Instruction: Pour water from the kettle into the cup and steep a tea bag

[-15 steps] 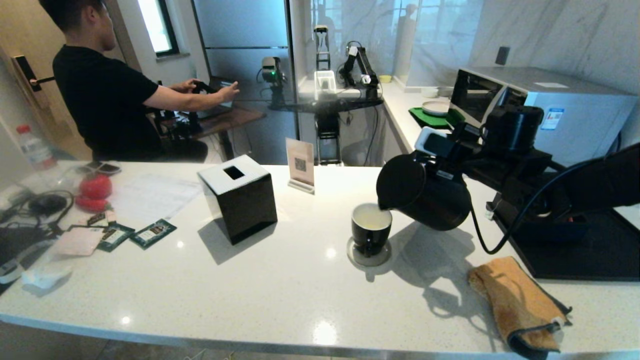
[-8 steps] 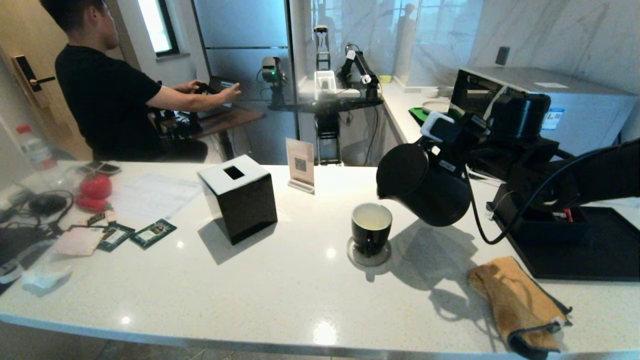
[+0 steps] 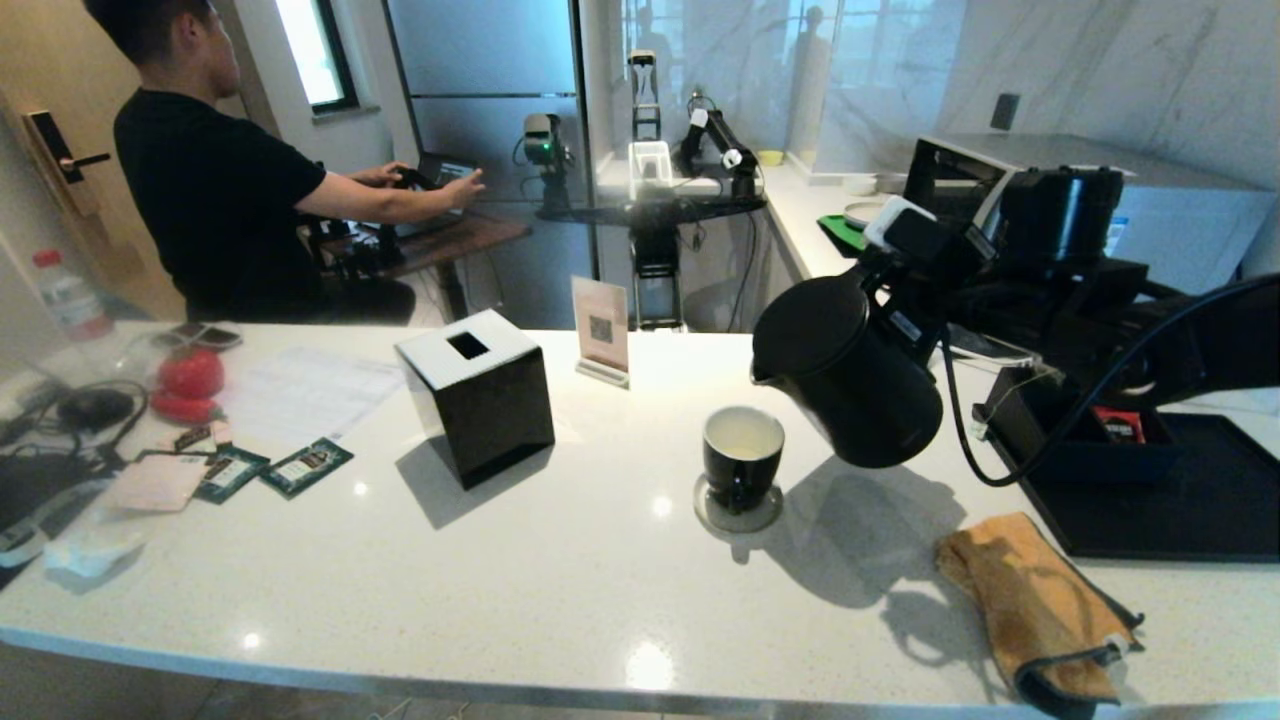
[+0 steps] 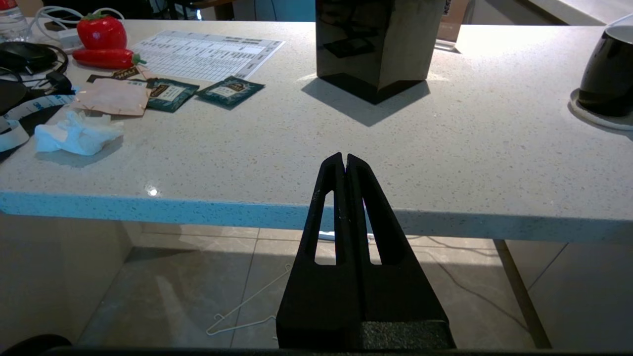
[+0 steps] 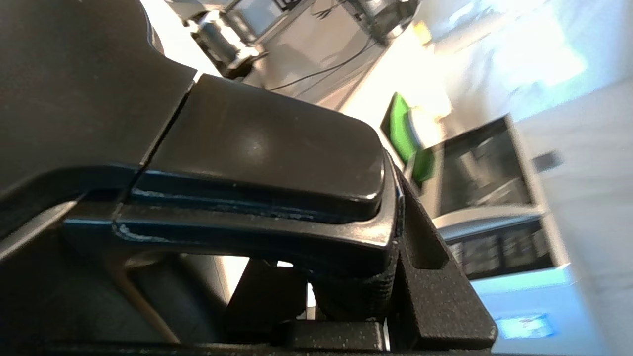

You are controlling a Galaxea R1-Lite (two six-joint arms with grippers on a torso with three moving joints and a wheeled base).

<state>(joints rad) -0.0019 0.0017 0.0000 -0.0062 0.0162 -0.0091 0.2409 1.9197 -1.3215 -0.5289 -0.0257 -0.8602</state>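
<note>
The right gripper [image 3: 905, 320] is clamped on the handle of the kettle [image 3: 850, 375], holding it in the air above the counter [image 3: 560, 560]. From where I stand the kettle leans with its lid and spout towards the cup [image 3: 742, 458], its spout up and to the right of the cup's rim, clear of it. In the right wrist view the handle [image 5: 257, 163] fills the space between the gripper's fingers [image 5: 435, 277]. The cup sits on a round coaster [image 3: 740, 515], pale liquid showing inside. The left gripper [image 4: 345, 163] hangs off the counter's near edge, fingers pressed together on nothing. A black tissue box [image 3: 478, 395] stands left of the cup.
</note>
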